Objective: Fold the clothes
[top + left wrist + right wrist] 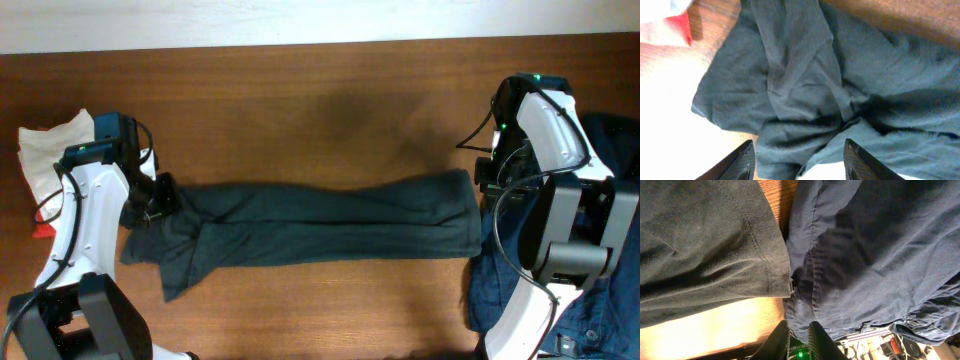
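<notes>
A long dark grey-teal garment (330,225) lies folded lengthwise across the middle of the wooden table. My left gripper (162,195) hovers over its bunched left end. In the left wrist view its fingers (805,165) are wide open and empty above the wrinkled cloth (805,75). My right gripper (487,178) is at the garment's right end. In the right wrist view its fingers (799,335) are close together and empty above the edge of a blue denim garment (880,255), next to the dark garment's hem (700,240).
The blue denim garment (497,280) is heaped at the table's right edge beneath the right arm. A white cloth (45,150) with something red (42,230) lies at the far left, and it also shows in the left wrist view (670,30). Bare wood runs along the back.
</notes>
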You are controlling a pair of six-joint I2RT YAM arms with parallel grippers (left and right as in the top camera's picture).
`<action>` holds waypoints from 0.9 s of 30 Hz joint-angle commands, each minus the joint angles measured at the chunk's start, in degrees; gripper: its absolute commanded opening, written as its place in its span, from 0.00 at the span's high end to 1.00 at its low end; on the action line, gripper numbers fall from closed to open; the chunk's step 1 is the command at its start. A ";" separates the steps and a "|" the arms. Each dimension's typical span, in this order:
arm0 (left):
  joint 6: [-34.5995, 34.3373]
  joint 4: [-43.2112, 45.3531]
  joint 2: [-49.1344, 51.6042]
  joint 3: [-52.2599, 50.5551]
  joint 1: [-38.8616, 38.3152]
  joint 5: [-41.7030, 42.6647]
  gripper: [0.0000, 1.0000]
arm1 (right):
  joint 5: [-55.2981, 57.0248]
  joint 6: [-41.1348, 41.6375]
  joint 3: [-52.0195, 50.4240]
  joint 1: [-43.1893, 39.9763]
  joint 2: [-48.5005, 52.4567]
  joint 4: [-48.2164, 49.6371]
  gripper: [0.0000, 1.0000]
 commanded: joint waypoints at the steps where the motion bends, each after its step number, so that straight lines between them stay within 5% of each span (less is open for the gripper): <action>1: -0.31 -4.74 -0.24 -0.17 0.37 5.14 0.44 | 0.07 0.66 -0.50 -0.42 -1.09 0.17 0.78; 14: 3.76 16.72 -0.09 -10.60 -6.91 13.97 0.44 | -1.84 0.63 -0.50 -0.42 -1.09 0.66 0.76; 22: 3.74 16.28 0.74 -17.42 -6.91 12.46 0.54 | -1.84 0.00 -0.50 -0.42 -1.09 1.05 0.76; 23: 3.74 16.37 0.74 -17.66 -6.91 12.46 0.65 | -1.84 0.00 -0.50 -0.42 -1.09 1.05 0.76; 24: 3.74 16.98 0.74 -17.64 -6.91 12.48 0.89 | -1.84 0.00 -0.48 -0.42 -1.09 1.05 0.76; 27: 3.76 16.35 0.44 -14.23 -6.91 12.85 1.00 | -1.84 0.00 -0.48 -0.42 -1.09 1.07 0.76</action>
